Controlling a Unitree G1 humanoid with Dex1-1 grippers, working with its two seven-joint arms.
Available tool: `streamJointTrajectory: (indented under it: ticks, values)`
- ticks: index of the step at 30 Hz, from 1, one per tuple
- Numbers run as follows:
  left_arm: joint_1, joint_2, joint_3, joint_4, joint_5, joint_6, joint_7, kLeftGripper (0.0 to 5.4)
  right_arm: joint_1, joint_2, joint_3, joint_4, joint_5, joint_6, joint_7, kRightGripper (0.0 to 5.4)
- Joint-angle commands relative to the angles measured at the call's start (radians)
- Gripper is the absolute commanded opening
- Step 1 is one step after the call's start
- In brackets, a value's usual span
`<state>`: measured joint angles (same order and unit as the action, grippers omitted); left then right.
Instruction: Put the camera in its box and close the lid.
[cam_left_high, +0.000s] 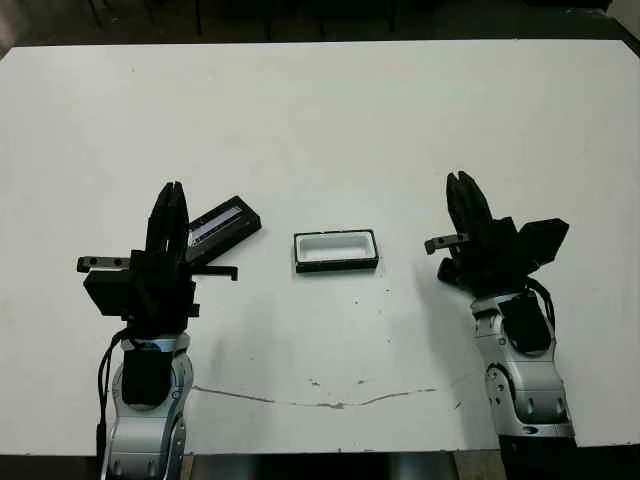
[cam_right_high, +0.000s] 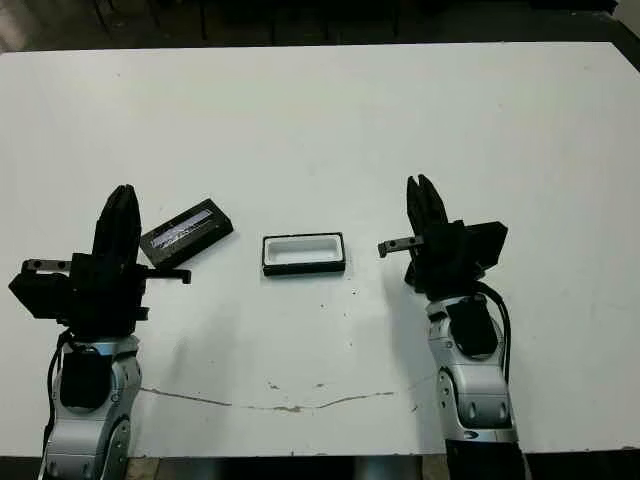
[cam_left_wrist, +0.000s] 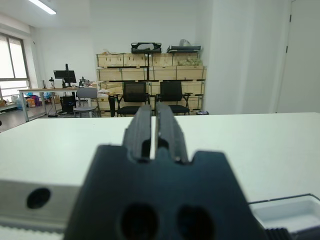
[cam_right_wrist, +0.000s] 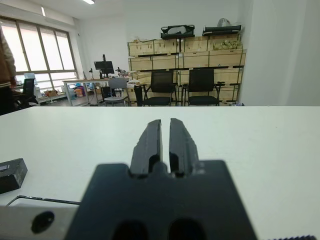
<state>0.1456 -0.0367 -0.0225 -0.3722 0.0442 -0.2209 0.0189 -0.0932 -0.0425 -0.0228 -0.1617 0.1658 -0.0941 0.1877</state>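
Both the left gripper (cam_left_high: 172, 190) and the right gripper (cam_left_high: 460, 180) hover with their 2 fingers pressed together, empty. The box (cam_left_high: 337, 267) sits open between them, long axis running left to right, and the lid (cam_left_high: 225, 225) lies just beside the left gripper, its stripe slanting from near-left to far-right. I can't find the camera; it may be hidden under the right arm. The risk is that the left gripper takes the lid for it, or nudges the lid while searching.
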Motion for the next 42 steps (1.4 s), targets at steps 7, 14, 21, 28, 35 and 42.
streamJointTrajectory:
  ticks: [7, 14, 21, 28, 35, 42]
  values:
    - [0.010, 0.012, 0.004, 0.027, -0.013, 0.009, -0.009, 0.02, 0.013, -0.016, 0.016, 0.024, -0.021, 0.013, 0.010, 0.00]
    - [0.006, 0.007, 0.009, 0.032, -0.010, 0.001, -0.003, 0.02, 0.000, -0.105, -0.016, 0.008, 0.013, 0.049, 0.094, 0.00]
    - [0.027, 0.012, 0.011, 0.028, -0.013, -0.011, -0.011, 0.02, -0.060, -0.329, -0.134, -0.026, 0.145, 0.182, 0.271, 0.00]
    - [0.047, 0.009, 0.010, 0.021, -0.025, -0.013, -0.019, 0.00, -0.132, -0.560, -0.195, 0.051, 0.229, 0.373, 0.467, 0.61]
    - [0.049, 0.014, 0.013, 0.027, -0.027, -0.012, -0.023, 0.00, -0.142, -0.636, -0.173, 0.138, 0.292, 0.403, 0.690, 1.81]
    - [0.048, 0.017, 0.018, 0.028, -0.037, -0.015, -0.030, 0.00, -0.193, -0.706, -0.114, 0.250, 0.298, 0.412, 0.911, 3.04]
